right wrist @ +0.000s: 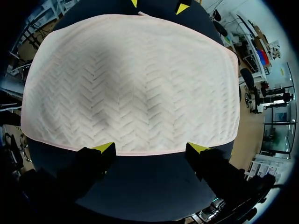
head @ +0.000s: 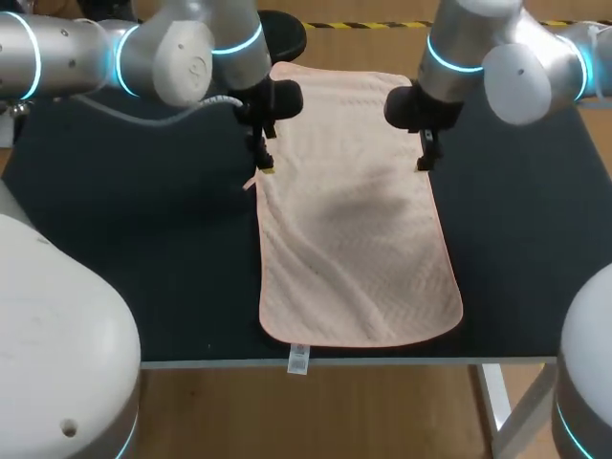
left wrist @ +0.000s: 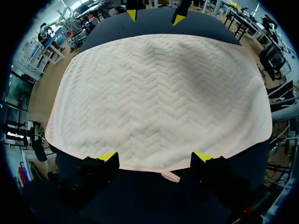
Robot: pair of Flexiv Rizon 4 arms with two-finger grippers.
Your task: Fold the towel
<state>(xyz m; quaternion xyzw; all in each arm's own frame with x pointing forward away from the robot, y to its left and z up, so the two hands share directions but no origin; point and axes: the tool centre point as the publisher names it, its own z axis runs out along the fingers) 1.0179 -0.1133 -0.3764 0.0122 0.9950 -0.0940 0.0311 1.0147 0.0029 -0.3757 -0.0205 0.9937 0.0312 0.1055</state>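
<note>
From the head view I can't tell if my left tool (head: 266,164) touches the towel (head: 354,229), far corner lost behind my left arm (head: 191,48), tag (head: 298,360) at the counter (head: 134,239) lip too small to read, right tool (left wrist: 155,17) cut off in the left wrist view, just yellow tips
</note>
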